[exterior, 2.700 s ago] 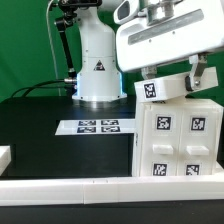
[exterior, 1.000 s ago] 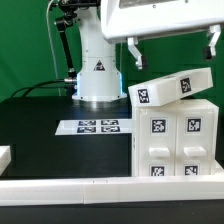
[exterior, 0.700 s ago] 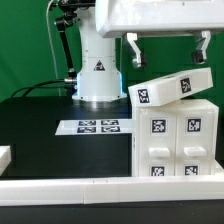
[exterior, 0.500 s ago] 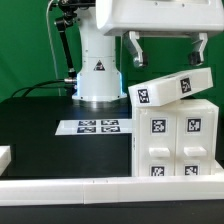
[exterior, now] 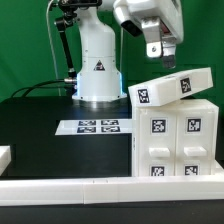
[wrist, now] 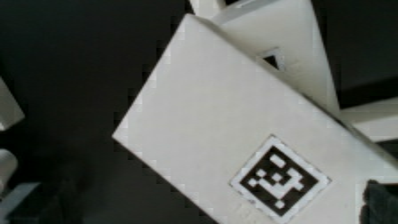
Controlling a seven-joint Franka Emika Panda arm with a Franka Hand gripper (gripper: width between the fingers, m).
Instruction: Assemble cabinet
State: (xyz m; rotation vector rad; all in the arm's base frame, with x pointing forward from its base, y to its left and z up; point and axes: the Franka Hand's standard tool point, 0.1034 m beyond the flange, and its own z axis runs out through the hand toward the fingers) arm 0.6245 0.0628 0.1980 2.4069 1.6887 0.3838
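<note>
The cabinet (exterior: 176, 140) is a white tagged box at the exterior view's right. A white tagged top piece (exterior: 175, 88) lies tilted across its upper edge, its right end higher. My gripper (exterior: 161, 54) hangs open above this piece, only a little clear of it and turned so that I see it nearly edge-on, with nothing between its fingers. In the wrist view the same top piece (wrist: 222, 115) fills the picture as a slanted white face with one tag near a corner, over the black table. My own fingers do not show clearly there.
The white robot base (exterior: 98, 70) stands at the back centre. The marker board (exterior: 97, 127) lies flat on the black table in front of it. A small white part (exterior: 5, 157) sits at the left edge, and a white rail (exterior: 90, 187) runs along the front.
My gripper let go of the top piece, rose and has now turned about its own axis. The piece stays tilted on the cabinet.
</note>
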